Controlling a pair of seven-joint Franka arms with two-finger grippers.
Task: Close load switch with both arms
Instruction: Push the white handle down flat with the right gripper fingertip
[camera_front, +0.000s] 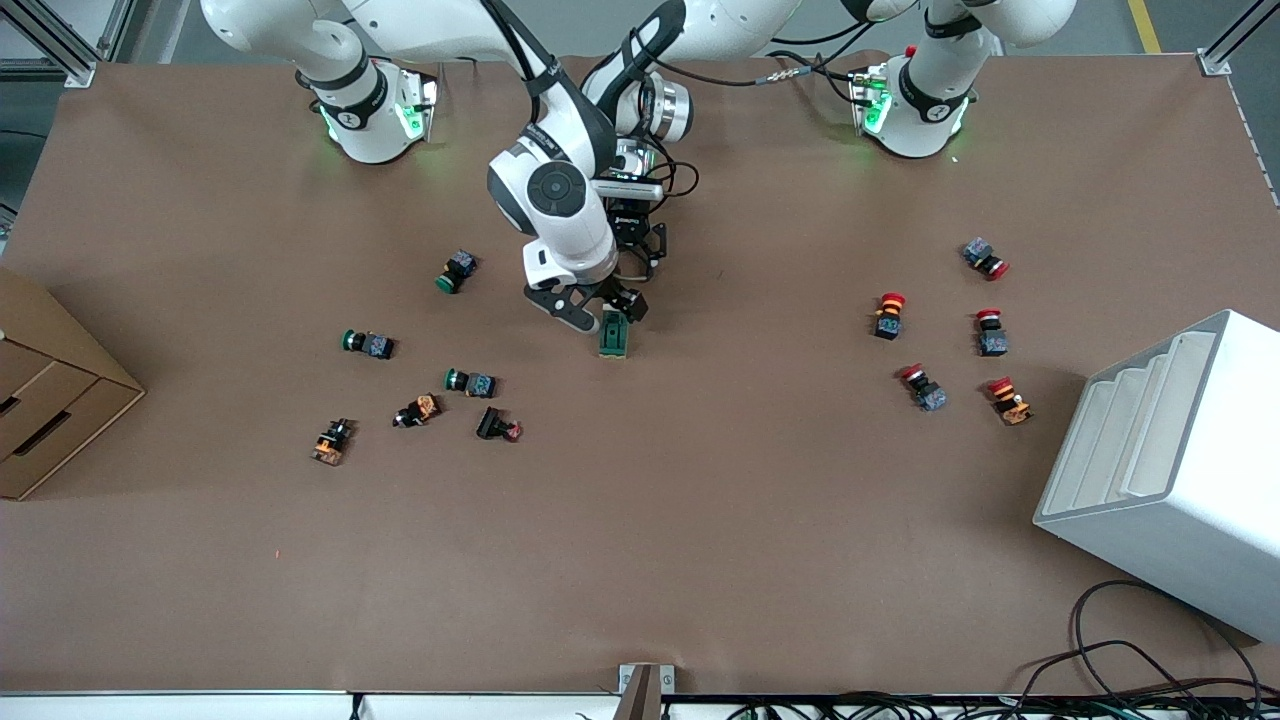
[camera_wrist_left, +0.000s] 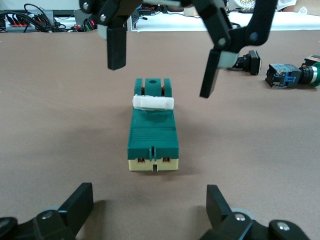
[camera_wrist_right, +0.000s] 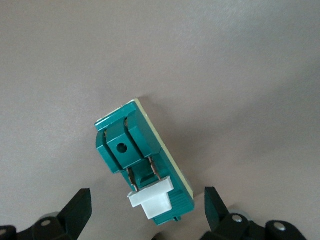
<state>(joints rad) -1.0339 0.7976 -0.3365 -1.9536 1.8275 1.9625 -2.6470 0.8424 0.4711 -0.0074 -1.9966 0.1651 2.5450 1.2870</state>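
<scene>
At the right arm's end of the table, a cardboard box sits against the edge. Next come six push buttons: three green-capped, two with orange bodies and one black with a red tip. They lie loosely scattered, well apart from the load switch.

The one load switch lies flat mid-table with both grippers low over it. The right gripper hangs over the end with the white sliding piece, fingers spread wide on either side and gripping nothing. The left gripper is at the cream end, its fingers just as wide apart and clear of the block. Bare brown surface surrounds the switch, with the broadest stretch nearer the front camera.

Toward the left arm's end lie five red-capped push buttons. Past them, a white stepped bin stands by the table's edge, with black cables at the near edge.
</scene>
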